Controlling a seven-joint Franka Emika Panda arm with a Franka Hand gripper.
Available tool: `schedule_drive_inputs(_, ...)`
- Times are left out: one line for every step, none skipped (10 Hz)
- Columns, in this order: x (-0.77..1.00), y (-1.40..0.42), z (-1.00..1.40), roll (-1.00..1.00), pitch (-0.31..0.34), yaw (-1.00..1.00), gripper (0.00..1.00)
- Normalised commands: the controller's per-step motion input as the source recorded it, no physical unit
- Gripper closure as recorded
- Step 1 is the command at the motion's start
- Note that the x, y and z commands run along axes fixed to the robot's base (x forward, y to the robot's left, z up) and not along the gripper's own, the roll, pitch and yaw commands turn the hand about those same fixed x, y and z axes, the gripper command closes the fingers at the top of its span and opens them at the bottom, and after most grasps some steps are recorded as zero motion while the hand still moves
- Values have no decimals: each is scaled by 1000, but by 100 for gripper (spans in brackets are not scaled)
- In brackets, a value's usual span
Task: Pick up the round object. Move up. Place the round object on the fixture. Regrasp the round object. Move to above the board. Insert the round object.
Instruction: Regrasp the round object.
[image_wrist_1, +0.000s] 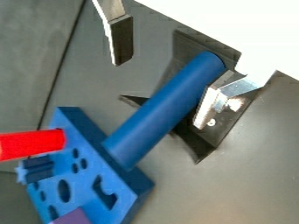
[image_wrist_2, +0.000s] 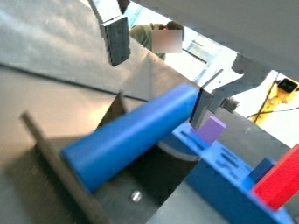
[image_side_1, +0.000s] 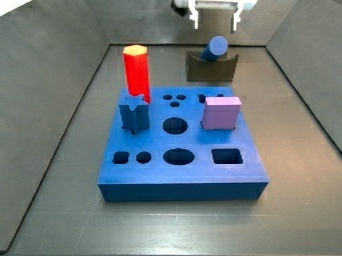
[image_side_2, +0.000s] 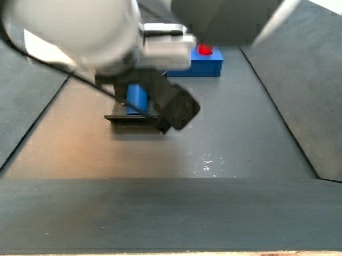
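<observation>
The board (image_side_1: 181, 145) is seen nearest in a side view, lying flat on the grey floor (image_side_1: 301, 215). On it are observed a red peg (image_side_1: 136, 69) standing upright at one far corner, a short dark-blue peg (image_side_1: 132, 110) just in front of that, and a lilac cube (image_side_1: 222, 112).

Behind the board, the fixture (image_side_1: 210, 68) is recorded, with the round object (image_side_1: 217, 46) resting in its top notch. In both wrist views the blue cylinder (image_wrist_1: 163, 109) is seen lying tilted across the dark bracket (image_wrist_2: 140, 179).

Farthest back, the gripper (image_side_1: 214, 14) is noted above the fixture. Its fingers (image_wrist_1: 121, 39) are spread wide on either side of the cylinder, nothing being held between them.
</observation>
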Motion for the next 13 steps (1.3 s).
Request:
schedule_drive_inputs(-31,-1,324,64,37,-30,0)
schedule_drive_inputs(-5,-1000,895,1000,63,23,0)
schedule_drive_inputs(-2,-1000,838,1000,63,23,0)
schedule_drive_inputs(-25,-1000,807,1000,52,22,0)
schedule_drive_inputs(-48,-1000,765,1000,44,20,0)
schedule_drive_inputs(-58,-1000,699,1000,39,20,0)
schedule_drive_inputs(-60,-1000,616,1000,37,19,0)
schedule_drive_inputs(-54,-1000,471,1000,35,19,0)
schedule_drive_inputs(-43,-838,318,1000,33,19,0)
schedule_drive_inputs(-31,-564,165,1000,29,19,0)
schedule_drive_inputs(-28,-350,95,1000,26,19,0)
schedule_drive_inputs(-26,-209,63,1000,24,19,0)
schedule_drive_inputs(-24,-48,40,1000,20,20,0)
